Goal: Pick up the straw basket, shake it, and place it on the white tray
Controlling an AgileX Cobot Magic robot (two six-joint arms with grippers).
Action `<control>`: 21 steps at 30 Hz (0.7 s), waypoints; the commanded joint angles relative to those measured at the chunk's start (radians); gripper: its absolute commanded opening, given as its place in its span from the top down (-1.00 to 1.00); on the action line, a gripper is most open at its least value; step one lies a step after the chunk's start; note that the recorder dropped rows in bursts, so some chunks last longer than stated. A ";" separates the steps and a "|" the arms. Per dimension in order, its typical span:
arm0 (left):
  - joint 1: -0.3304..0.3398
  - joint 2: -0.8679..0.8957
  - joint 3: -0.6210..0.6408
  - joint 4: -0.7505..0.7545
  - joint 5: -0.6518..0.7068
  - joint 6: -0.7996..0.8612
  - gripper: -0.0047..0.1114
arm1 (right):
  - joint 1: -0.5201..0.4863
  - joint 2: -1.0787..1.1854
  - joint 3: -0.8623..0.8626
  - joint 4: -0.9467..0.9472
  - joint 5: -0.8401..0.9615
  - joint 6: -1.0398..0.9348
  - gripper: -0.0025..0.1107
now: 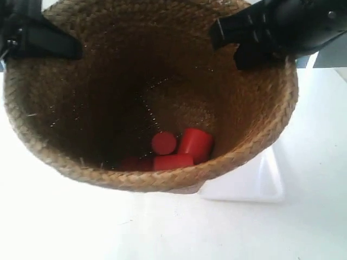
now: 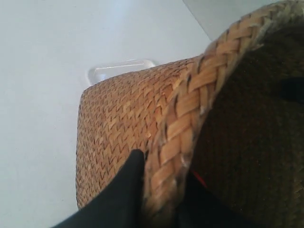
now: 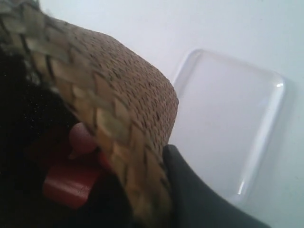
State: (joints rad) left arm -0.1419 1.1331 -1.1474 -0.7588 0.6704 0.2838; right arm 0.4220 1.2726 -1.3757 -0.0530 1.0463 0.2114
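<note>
Shows a white table [image 1: 65, 227] along the exterior view's edge from 6 to 8 o'clock. Holds the straw basket [image 1: 152, 92] above it, mouth tipped toward the camera, filling most of that view. Leaves the white tray [image 1: 255, 184] peeking out at 4 o'clock from under the basket, bare where visible. Grips the braided rim at 10 and 2 o'clock: left hand [image 2: 161, 190] clamped astride it, one finger outside the weave and one inside; right hand [image 3: 147, 190] clamped the same way. Carries several red cylinders [image 1: 176, 149] heaped at the bottom, toward 6 o'clock. Appears to have the lift done and the set-down on the tray not yet made. Cannot settle from one still whether the shaking is under way. Hides the basket's base, most of the tray and both arms beyond the frame; loses one cylinder in shadow.
</note>
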 commanded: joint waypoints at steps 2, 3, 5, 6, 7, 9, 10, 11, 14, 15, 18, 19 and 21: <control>-0.084 0.086 -0.034 -0.100 -0.163 -0.044 0.92 | -0.105 0.073 -0.111 -0.098 0.154 -0.099 0.96; -0.102 0.103 -0.040 -0.102 -0.180 -0.058 0.92 | -0.118 0.089 -0.131 -0.109 0.169 -0.109 0.96; -0.138 0.145 -0.043 -0.119 -0.226 -0.069 0.92 | -0.144 0.124 -0.167 -0.123 0.175 -0.136 0.96; -0.152 0.160 -0.043 -0.124 -0.243 -0.069 0.92 | -0.158 0.141 -0.185 -0.127 0.175 -0.158 0.96; -0.169 0.177 -0.043 -0.124 -0.265 -0.070 0.92 | -0.172 0.160 -0.201 -0.129 0.175 -0.195 0.96; -0.199 0.208 -0.043 -0.126 -0.304 -0.078 0.92 | -0.199 0.192 -0.222 -0.134 0.175 -0.249 0.96; -0.214 0.221 -0.043 -0.128 -0.327 -0.087 0.92 | -0.213 0.210 -0.232 -0.143 0.175 -0.261 0.96; -0.228 0.236 -0.043 -0.128 -0.349 -0.093 0.92 | -0.224 0.224 -0.240 -0.154 0.175 -0.261 0.96; -0.272 0.292 -0.048 -0.132 -0.431 -0.104 0.92 | -0.292 0.305 -0.265 -0.164 0.175 -0.291 0.96; -0.272 0.305 -0.052 -0.132 -0.434 -0.104 0.92 | -0.300 0.314 -0.265 -0.166 0.175 -0.297 0.96; -0.272 0.371 -0.090 -0.151 -0.424 -0.095 0.92 | -0.333 0.333 -0.265 -0.166 0.175 -0.316 0.96; -0.272 0.386 -0.107 -0.151 -0.408 -0.084 0.92 | -0.336 0.333 -0.265 -0.166 0.175 -0.316 0.96; -0.272 0.435 -0.172 -0.149 -0.363 -0.064 0.92 | -0.343 0.333 -0.265 -0.187 0.174 -0.320 0.96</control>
State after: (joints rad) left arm -0.4199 1.5567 -1.2662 -0.8622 0.3000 0.2177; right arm 0.1060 1.6076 -1.6359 -0.1140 1.2019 -0.0984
